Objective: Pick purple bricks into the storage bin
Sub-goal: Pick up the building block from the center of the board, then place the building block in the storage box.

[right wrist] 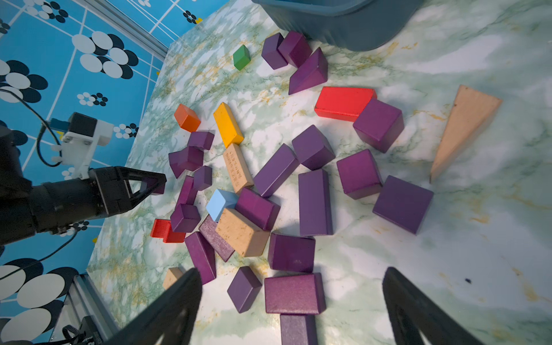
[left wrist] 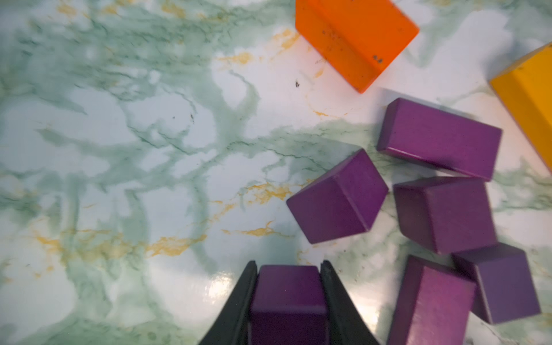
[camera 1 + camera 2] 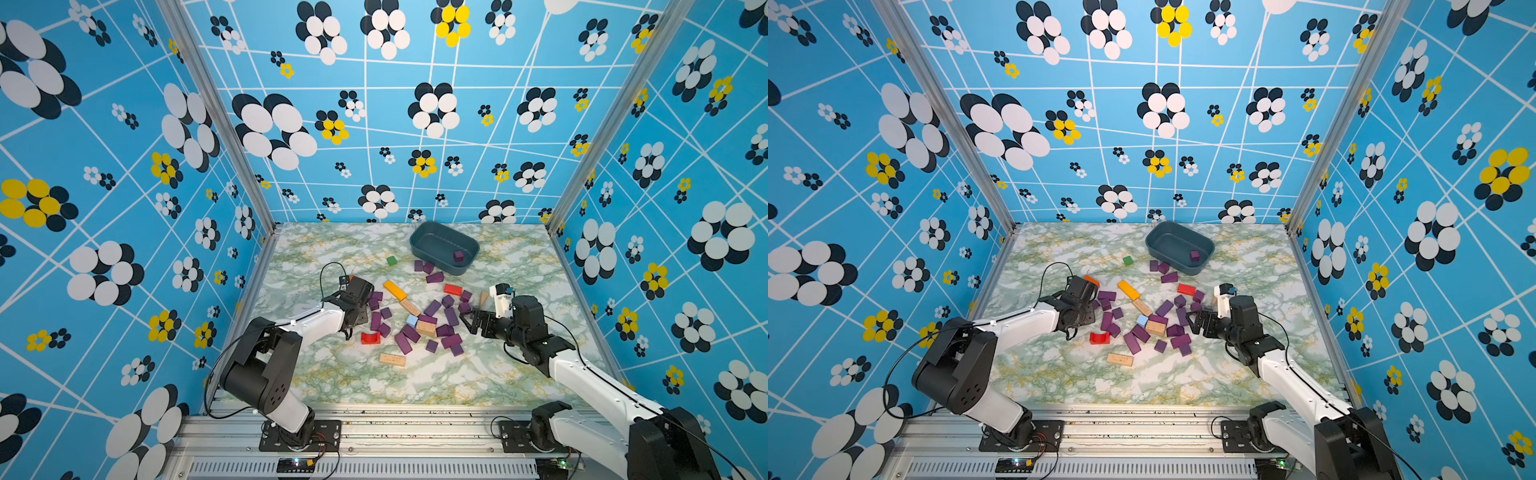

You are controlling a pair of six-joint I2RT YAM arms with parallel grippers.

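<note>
Clamping a purple cube (image 2: 288,295) by two opposite flat faces, my left tool (image 2: 289,265) is closed snugly on it. I judge that grip is chosen so the block cannot twist on the way to the storage bin (image 3: 432,243). I cannot tell whether the cube has left the marbled surface (image 2: 134,149). My right tool (image 1: 291,271) is spread wide and holds nothing. It hangs over its own side of the pile, probably so it can drop onto a brick while the left one travels. The bin sits at the far side of the surface, right of centre, with one brick (image 3: 458,254) already inside. Most of the purple bricks (image 3: 451,316) lie loose between my arms, mixed with an orange block (image 2: 355,38), a yellow bar (image 2: 531,98) and tan pieces, and a few sit just beside the bin's near wall. Only the left wrist view shows the grip squarely, since in both top views the wrist hides those fingers. The right wrist view catches the same tool from the side, with purple between its tips. The bin's inside shows only in the top views, while the right wrist view gives just its outer wall.
</note>
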